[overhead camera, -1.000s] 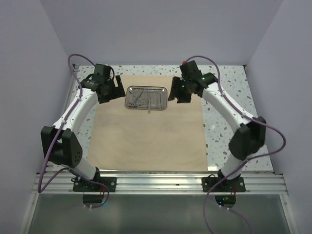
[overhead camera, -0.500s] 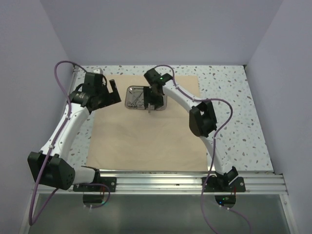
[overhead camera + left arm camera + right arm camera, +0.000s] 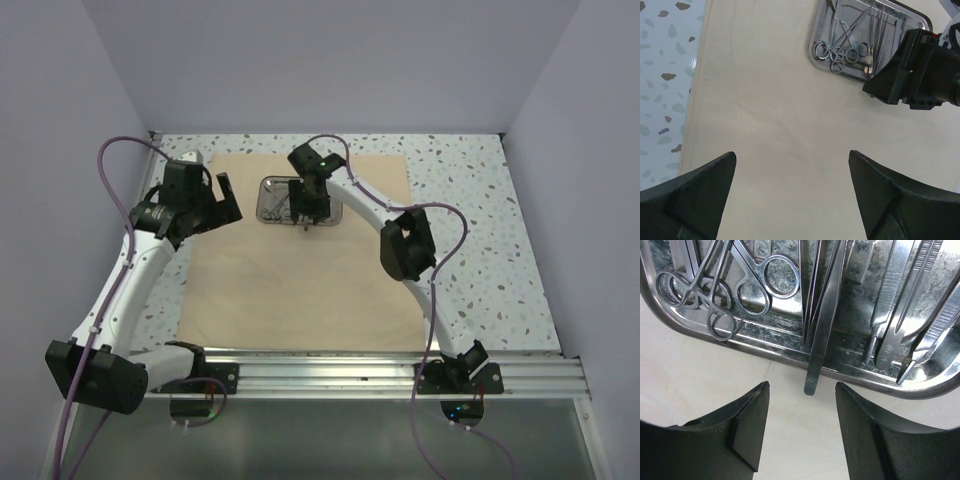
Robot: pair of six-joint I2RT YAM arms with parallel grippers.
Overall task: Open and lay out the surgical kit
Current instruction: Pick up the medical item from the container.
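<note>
Surgical kit's wrap sheet [image 3: 300,280] spread flat, tan square on speckled desk [image 3: 480,200]. Steel tray [image 3: 850,347] sits on sheet's far middle. Scissors [image 3: 747,282] and tweezers [image 3: 825,325] lie inside tray; that tweezers' end overhangs near rim. Right hand [image 3: 801,390] low at rim, fingers apart either side of overhanging end, gripping nothing. Left hand [image 3: 791,155] above bare sheet, left of tray, fingers wide apart, empty.
</note>
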